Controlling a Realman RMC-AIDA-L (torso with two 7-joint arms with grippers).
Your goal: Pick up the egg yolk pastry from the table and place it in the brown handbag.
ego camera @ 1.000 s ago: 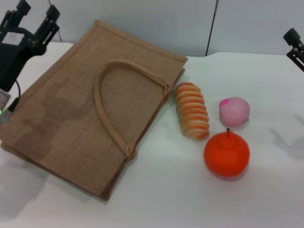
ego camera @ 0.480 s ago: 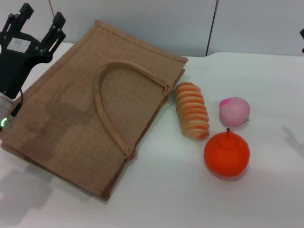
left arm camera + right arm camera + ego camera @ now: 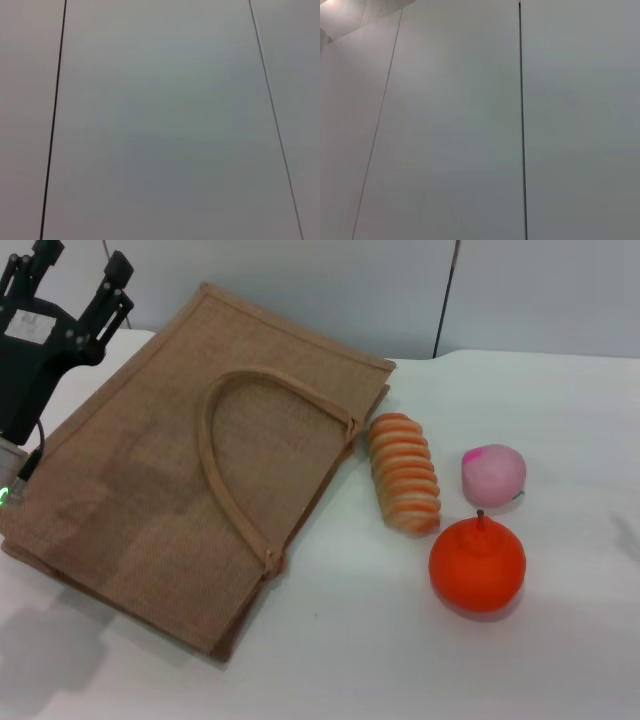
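The right gripper, at right edge a second ago, is gone from view; the left gripper, empty with fingers spread wide, is raised at upper left. The pastry is seen on the surface; it's just right of the bag, centre right.

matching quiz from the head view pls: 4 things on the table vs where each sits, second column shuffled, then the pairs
Things:
1. brown handbag
2. ridged bread roll
3. pink ball
4. orange

Places:
A. nearest the camera, in front of the pink one
B. lying flat, filling the table's left side
C. just right of the bag's edge, lying lengthwise
D. right of the roll, behind the orange one

Pairs: 1-B, 2-C, 3-D, 4-A
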